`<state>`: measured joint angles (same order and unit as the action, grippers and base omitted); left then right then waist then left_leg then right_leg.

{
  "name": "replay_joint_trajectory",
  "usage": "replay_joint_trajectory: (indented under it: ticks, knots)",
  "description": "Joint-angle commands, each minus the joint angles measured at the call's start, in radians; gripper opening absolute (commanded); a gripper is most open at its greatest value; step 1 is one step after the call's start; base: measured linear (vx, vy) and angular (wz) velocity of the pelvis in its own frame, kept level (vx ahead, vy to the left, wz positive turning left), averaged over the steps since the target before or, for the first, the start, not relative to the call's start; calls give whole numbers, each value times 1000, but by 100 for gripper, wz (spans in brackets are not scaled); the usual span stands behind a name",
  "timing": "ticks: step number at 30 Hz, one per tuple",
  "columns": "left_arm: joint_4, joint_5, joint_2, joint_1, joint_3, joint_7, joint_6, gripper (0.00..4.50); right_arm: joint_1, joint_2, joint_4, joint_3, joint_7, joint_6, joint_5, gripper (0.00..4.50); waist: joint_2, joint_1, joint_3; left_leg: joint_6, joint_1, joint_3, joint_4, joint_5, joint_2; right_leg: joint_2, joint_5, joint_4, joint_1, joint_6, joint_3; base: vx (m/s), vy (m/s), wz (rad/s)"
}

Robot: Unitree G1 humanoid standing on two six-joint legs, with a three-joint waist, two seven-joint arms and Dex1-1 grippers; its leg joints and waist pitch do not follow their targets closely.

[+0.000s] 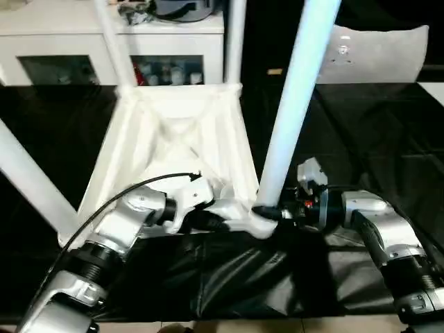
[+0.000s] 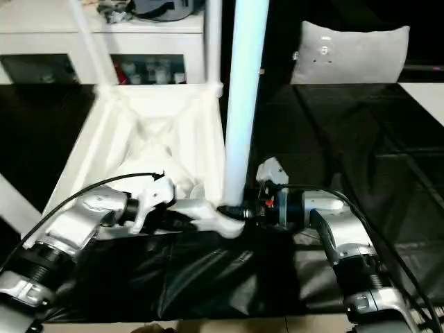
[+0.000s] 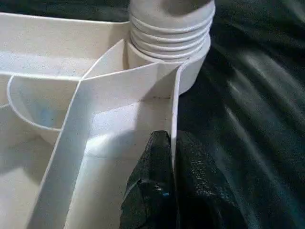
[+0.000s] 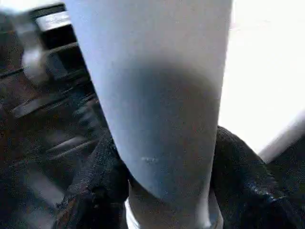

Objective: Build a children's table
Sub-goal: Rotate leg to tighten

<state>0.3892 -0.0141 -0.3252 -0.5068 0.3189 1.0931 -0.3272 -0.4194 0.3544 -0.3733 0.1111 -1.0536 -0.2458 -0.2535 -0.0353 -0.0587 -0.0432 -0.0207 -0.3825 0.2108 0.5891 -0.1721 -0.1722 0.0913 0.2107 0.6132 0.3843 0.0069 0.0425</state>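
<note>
- The tabletop (image 1: 173,139) lay underside up on the black-draped table (image 1: 361,139), its X-ribs facing the camera, with the white cabinet (image 1: 62,41) behind it at the far side.
- Three legs rose from other corners: one at far left (image 1: 114,41), one at far right (image 1: 234,35), one leaning out at near left (image 1: 28,180).
- The fourth leg (image 1: 295,104) stood nearly upright in the near right corner socket (image 3: 190,71); its threaded end (image 3: 171,28) sat at the socket mouth with several threads showing, so by that it did not look fully screwed home.
- Step in hand, as judged: seating and turning this last leg into its socket.
- To do it well: the leg should be kept in line with the socket so the threads do not cross, gripped low near the base, and turned in short regrips while the other arm stops the tabletop from spinning or sliding on the cloth.
- Left gripper (image 3: 172,157): fingers (image 3: 152,181) all but closed, pinching the thin rim wall (image 3: 174,109) of the tabletop just beside the socket, bracing it.
- Right gripper (image 1: 272,211): fingers (image 4: 238,171) about half spread, one on each side of the leg base and lying against it, at the near right corner; a firm clamp could not be confirmed.
</note>
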Motion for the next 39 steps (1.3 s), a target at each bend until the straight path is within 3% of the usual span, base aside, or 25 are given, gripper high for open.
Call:
replay_joint_trajectory:
  ticks: [1,2,5,7,9,10,13,14,15,16,19,20,23,25,27,28,30,35,39]
  knots:
    - [-17,-44,101,11,-26,-120,-71,0,6,-92,-22,1,229,-63,57,207,25,-1,45,2,16,-37,-81,-268,-58,63,340,-88,-23,-203,-38,0,0,0]
    - [-28,-31,139,6,-27,-168,-109,0,5,-138,-26,-10,342,-88,84,206,16,6,44,-13,16,-43,-84,-287,-56,65,380,-91,-21,-191,-36,0,0,0]
    - [-7,-10,207,-11,-22,-239,-127,0,-5,-213,-43,-20,475,-103,104,206,18,24,44,-19,20,-42,-83,-326,-54,62,420,-103,-16,-169,-37,0,0,0]
    - [22,14,246,-26,-6,-283,-100,0,-18,-264,-69,-27,549,-89,110,206,17,25,44,-17,21,-44,-83,-347,-50,62,454,-110,-14,-154,-37,0,0,0]
    - [57,47,271,-43,10,-332,-65,0,-15,-293,-74,-14,553,-29,119,272,15,23,43,-20,29,-45,-84,-374,-53,63,473,-117,-8,-136,-38,0,0,0]
    - [58,56,270,-45,17,-337,-59,0,-6,-297,-61,-15,550,-20,121,272,15,20,43,-20,29,-46,-85,-386,-52,61,477,-117,-8,-130,-38,0,0,0]
    - [49,63,270,-43,13,-344,-64,0,13,-299,-25,-34,541,-23,105,284,13,17,45,-14,26,-46,-89,-378,-55,60,435,-114,-10,-131,-40,0,0,0]
    - [43,63,266,-40,10,-339,-61,0,26,-290,-2,-46,523,-23,89,300,7,15,45,-14,25,-47,-90,-378,-55,60,410,-111,-11,-138,-41,0,0,0]
    - [43,63,266,-40,10,-339,-61,0,26,-290,-2,-46,523,-23,89,312,9,15,46,-13,25,-45,-91,-375,-55,59,398,-112,-12,-139,-41,0,0,0]
    - [36,72,221,-24,18,-288,-19,0,61,-208,35,-72,421,20,57,318,13,9,50,-2,25,-45,-89,-358,-57,60,365,-110,-17,-140,-41,0,0,0]
    - [41,80,194,-16,23,-263,4,0,76,-158,41,-84,369,44,47,332,15,-3,55,29,17,-40,-82,-291,-57,60,242,-98,-25,-166,-42,0,0,0]
    - [29,77,121,9,46,-163,66,0,94,-41,46,-101,240,82,38,349,16,-12,57,54,16,-37,-76,-239,-56,62,185,-93,-27,-183,-40,0,0,0]
    - [11,62,83,25,53,-94,82,0,97,18,48,-118,171,86,30,369,16,-17,60,90,10,-33,-68,-183,-54,62,110,-83,-34,-211,-38,0,0,0]
    - [-5,50,57,34,60,-41,98,0,102,62,52,-118,112,106,30,369,19,-19,61,108,8,-33,-66,-156,-55,62,86,-78,-35,-226,-34,0,0,0]
    - [-24,36,8,40,82,53,123,0,118,129,85,-116,-28,112,-17,369,18,-28,61,116,8,-33,-63,-149,-58,63,89,-76,-37,-234,-32,0,0,0]
    - [-27,36,1,40,86,67,125,0,120,137,90,-115,-50,111,-26,369,26,-29,59,121,8,-31,-63,-152,-58,60,96,-78,-36,-234,-31,0,0,0]
    - [-32,32,-27,40,101,118,143,0,122,172,99,-104,-131,110,-51,369,15,-35,55,106,13,-32,-69,-185,-64,59,152,-80,-29,-237,-31,0,0,0]
    - [-50,16,-84,33,135,246,203,0,97,213,97,-53,-308,89,-100,332,14,-42,52,65,20,-35,-76,-261,-68,61,220,-83,-26,-242,-32,0,0,0]
    - [-57,19,-103,28,153,288,224,0,81,209,90,-31,-367,75,-114,305,18,-48,51,49,21,-34,-78,-267,-69,64,232,-83,-25,-240,-35,0,0,0]
